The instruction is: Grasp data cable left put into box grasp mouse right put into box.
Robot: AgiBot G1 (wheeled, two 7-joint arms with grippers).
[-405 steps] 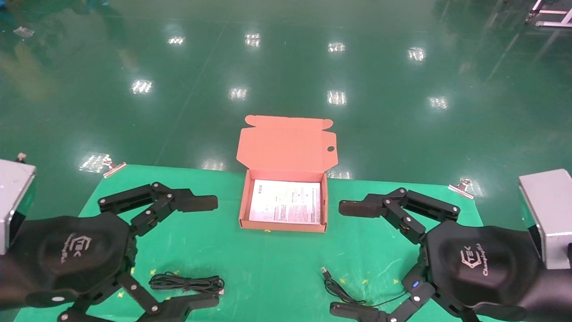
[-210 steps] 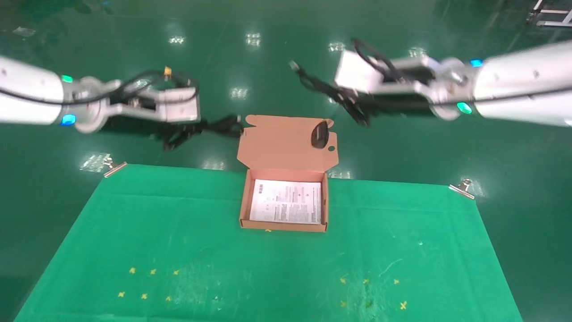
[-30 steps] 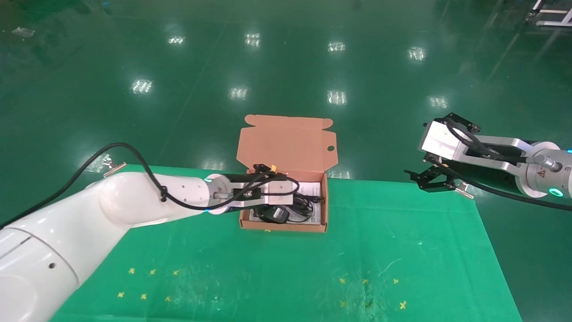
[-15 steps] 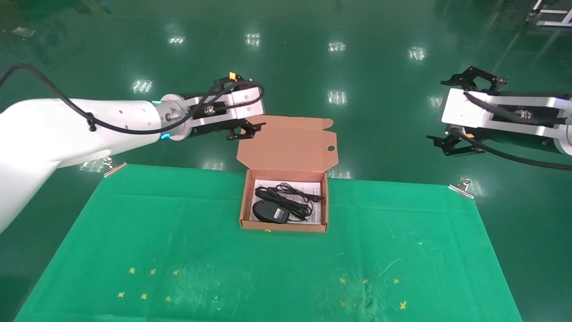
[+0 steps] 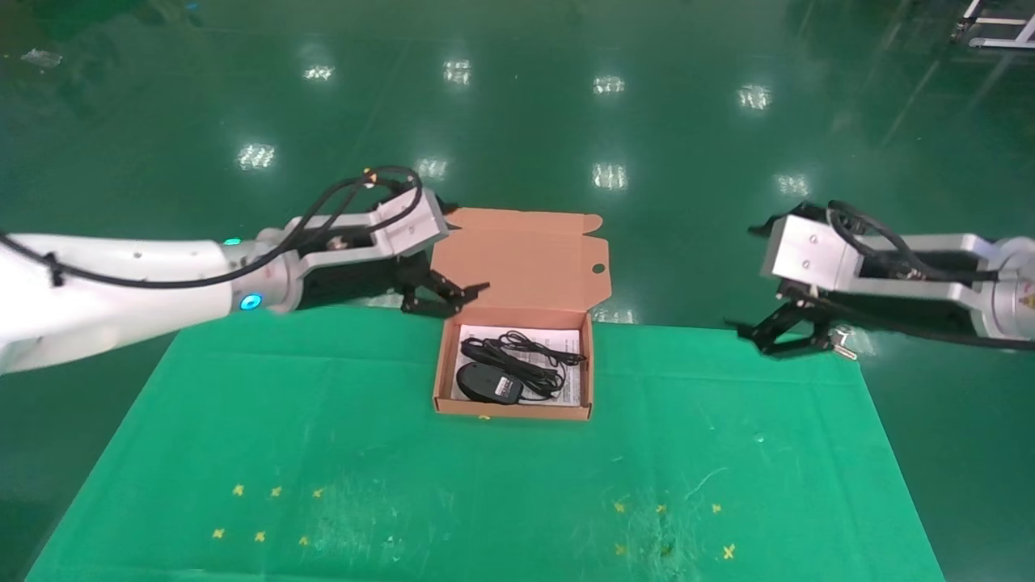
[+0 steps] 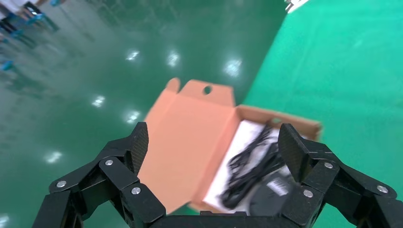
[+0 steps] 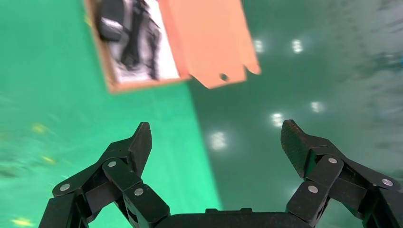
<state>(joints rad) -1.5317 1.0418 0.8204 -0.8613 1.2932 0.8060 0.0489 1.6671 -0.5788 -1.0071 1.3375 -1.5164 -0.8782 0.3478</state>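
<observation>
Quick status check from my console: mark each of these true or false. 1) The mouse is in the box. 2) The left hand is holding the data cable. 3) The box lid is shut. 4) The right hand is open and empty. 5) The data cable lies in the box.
1) True: the mouse lies in the box, on the white sheet.
2) False: the left hand is open and empty, beside the box's far left corner.
3) False: the lid stands open.
4) True: the right hand is open and empty, over the table's far right corner.
5) True: the data cable lies beside the mouse.
</observation>
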